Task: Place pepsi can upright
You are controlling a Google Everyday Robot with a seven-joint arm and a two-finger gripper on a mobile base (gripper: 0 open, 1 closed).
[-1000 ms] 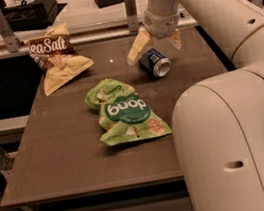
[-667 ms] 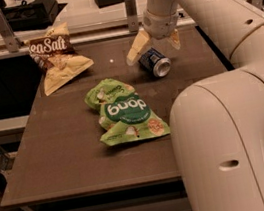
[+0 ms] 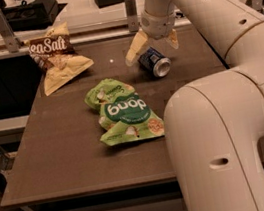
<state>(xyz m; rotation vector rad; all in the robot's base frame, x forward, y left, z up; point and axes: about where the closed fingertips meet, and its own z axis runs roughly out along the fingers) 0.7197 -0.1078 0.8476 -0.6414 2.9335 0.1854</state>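
Note:
The pepsi can [image 3: 154, 62], blue with silver ends, lies on its side on the brown table [image 3: 69, 154], toward the back right, its silver end facing the front right. My gripper [image 3: 154, 45] hangs just above and behind the can. It is open, with its yellowish fingers [image 3: 135, 49] spread to either side of the can's far end. The jaws do not close on the can. The arm's large white links fill the right side of the view.
A brown and cream "Sea Salt" snack bag [image 3: 57, 57] lies at the back left. One green snack bag lies in the middle of the table, in front and to the left of the can. Metal posts and a rail [image 3: 129, 1] stand behind the table.

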